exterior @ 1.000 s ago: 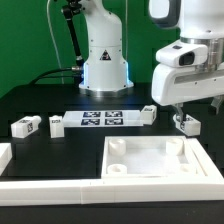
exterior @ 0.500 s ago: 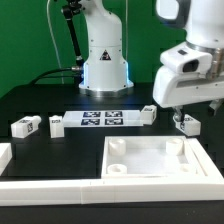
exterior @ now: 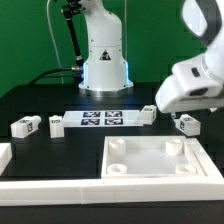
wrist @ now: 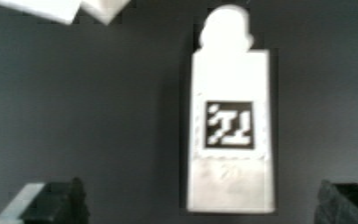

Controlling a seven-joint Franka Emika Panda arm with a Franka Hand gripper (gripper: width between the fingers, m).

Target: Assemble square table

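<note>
Leg pickup: gripper (wrist: pixel 202 203), wide open and empty, hangs over the leg (wrist: pixel 227 120) beside the table top (exterior: pixel 150 160); next, lower and close

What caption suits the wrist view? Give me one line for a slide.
Open gripper straddles a white tagged table leg lying on the black table, not yet gripping.

The fingers (wrist: pixel 51 203) are cut off by the wrist view's edge; between them, a leg (wrist: pixel 229 90) is in clear view, its tag (wrist: pixel 231 126) pattern visible.
</note>
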